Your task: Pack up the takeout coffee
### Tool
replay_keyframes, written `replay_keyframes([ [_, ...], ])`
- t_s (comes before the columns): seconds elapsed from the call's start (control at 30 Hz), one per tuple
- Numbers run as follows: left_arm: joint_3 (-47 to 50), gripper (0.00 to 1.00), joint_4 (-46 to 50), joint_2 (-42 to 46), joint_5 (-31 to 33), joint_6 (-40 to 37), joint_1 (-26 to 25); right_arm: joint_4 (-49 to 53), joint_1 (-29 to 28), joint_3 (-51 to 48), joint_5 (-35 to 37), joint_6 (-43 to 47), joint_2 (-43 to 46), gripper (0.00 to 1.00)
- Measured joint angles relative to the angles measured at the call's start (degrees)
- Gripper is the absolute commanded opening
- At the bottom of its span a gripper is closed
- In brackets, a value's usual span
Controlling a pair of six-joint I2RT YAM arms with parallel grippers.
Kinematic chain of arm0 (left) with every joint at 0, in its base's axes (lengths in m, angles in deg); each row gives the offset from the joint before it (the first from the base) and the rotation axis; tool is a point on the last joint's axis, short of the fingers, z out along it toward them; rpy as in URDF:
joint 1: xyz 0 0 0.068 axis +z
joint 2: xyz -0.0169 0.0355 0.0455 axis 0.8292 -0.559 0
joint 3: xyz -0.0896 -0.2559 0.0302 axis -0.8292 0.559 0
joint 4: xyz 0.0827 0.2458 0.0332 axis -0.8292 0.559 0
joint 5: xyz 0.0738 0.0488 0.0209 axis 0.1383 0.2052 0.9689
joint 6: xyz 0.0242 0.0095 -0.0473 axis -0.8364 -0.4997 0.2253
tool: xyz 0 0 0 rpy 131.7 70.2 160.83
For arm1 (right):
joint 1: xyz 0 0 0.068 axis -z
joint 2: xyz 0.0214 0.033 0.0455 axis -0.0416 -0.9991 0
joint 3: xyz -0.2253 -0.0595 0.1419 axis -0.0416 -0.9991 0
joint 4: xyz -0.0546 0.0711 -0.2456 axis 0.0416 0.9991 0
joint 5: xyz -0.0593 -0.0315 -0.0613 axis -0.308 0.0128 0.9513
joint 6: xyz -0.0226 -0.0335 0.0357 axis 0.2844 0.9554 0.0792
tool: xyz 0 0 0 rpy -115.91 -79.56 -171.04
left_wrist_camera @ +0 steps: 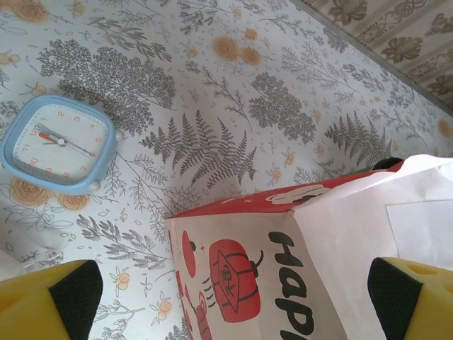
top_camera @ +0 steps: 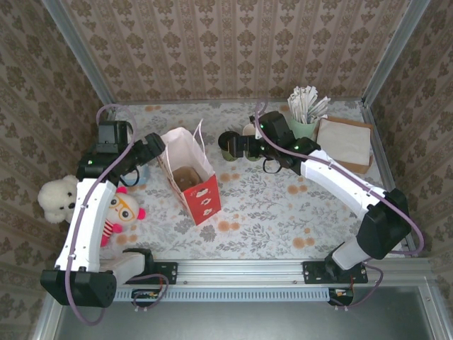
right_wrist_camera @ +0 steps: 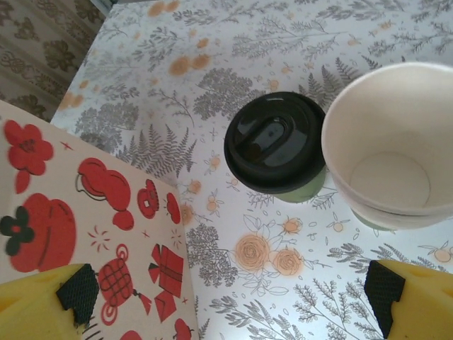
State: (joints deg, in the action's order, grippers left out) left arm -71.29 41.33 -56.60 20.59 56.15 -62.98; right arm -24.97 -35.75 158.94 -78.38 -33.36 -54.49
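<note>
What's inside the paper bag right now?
In the top view the paper bag stands open with something brown and rounded inside; what it is I cannot tell. Its walls hide the rest. The takeout coffee stands outside.

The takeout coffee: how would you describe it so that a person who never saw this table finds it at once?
Start at the red and white paper bag standing mid-table and look to its right, toward the back. There stands the takeout coffee, a dark green cup, beside a stack of open cream cups. It alone wears a round black lid.
</note>
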Motion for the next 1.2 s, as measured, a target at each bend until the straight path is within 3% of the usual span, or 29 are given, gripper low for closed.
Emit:
replay_keyframes([
  [0.63, 2.62, 1.00, -3.89, 3.48, 3.06, 1.49, 0.31, -10.08, -2.45, -4.11, -3.39, -6.05, -5.99, 1.00],
  [0.93, 2.99, 1.00, -4.48, 3.39, 1.99, 2.34, 0.31, -15.69, -3.26, -5.64, 0.13, -14.14, -11.47, 1.00],
  [1.2, 2.99, 1.00, -4.55, 3.30, 1.14, 2.19, 0.31, -20.28, -1.42, -5.38, 1.55, -16.06, -15.50, 1.00],
])
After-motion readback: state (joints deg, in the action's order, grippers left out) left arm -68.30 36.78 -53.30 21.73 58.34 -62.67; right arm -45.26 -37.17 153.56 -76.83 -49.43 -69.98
